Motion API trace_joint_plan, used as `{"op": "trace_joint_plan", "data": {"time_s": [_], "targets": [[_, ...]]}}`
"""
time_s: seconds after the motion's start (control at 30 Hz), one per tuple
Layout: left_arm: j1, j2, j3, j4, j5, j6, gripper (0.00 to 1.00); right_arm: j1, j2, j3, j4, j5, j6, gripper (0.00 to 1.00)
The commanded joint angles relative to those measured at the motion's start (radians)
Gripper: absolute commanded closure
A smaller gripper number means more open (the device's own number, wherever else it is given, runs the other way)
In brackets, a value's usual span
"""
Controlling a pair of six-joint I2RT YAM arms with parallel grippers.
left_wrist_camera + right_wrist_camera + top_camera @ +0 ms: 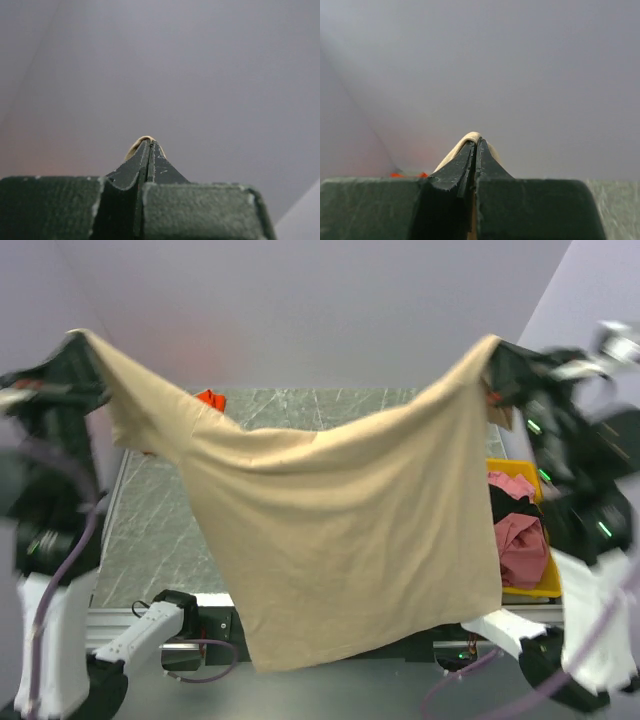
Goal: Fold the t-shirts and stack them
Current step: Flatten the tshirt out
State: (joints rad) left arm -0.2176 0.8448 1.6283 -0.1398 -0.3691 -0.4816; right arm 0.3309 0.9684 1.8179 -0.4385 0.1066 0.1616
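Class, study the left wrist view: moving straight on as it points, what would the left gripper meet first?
Nothing close. Past the left gripper, shut on the tan t-shirt, only the plain pale wall shows; it would likely meet that first, though the depth is unclear.

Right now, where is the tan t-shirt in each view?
Top external: tan t-shirt hangs spread mid-frame, corners pinched by left gripper and right gripper.
Left wrist: tan t-shirt, only a sliver at the gripper tip.
Right wrist: tan t-shirt, a fold over the gripper tip.
Shared landmark: the grey wall.
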Motion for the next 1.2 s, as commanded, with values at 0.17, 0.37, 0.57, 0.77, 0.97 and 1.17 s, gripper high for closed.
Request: {"op": "trace_joint_plan", "data": {"time_s": [0.17, 0.37, 0.57, 0.77, 0.97, 1.17], "targets": [[0.110, 0.376, -0.284, 0.032, -0.069, -0.118, 0.99, -0.127, 0.442, -0.251, 0.259, -0.062, 0.033, 0.99], [0.185, 0.554, -0.446, -0.030, 0.030, -0.196, 0.01, -0.164, 0.806, -0.176, 0.198, -0.217, 0.049, 0.22], [0.187, 0.519, -0.490, -0.035, 0.096, -0.201, 0.01, -0.130, 0.819, -0.222, 0.179, -0.193, 0.072, 0.11], [0.187, 0.487, -0.533, 0.002, 0.180, -0.203, 0.01, -0.046, 0.678, -0.429, 0.138, -0.117, 0.127, 0.09], [0.184, 0.554, -0.524, 0.061, 0.308, -0.203, 0.01, 0.026, 0.575, -0.675, 0.110, -0.197, 0.286, 0.09], [0.140, 0.750, -0.412, 0.056, 0.392, -0.178, 0.01, 0.068, 0.527, -0.818, 0.070, -0.180, 0.371, 0.09]]}}
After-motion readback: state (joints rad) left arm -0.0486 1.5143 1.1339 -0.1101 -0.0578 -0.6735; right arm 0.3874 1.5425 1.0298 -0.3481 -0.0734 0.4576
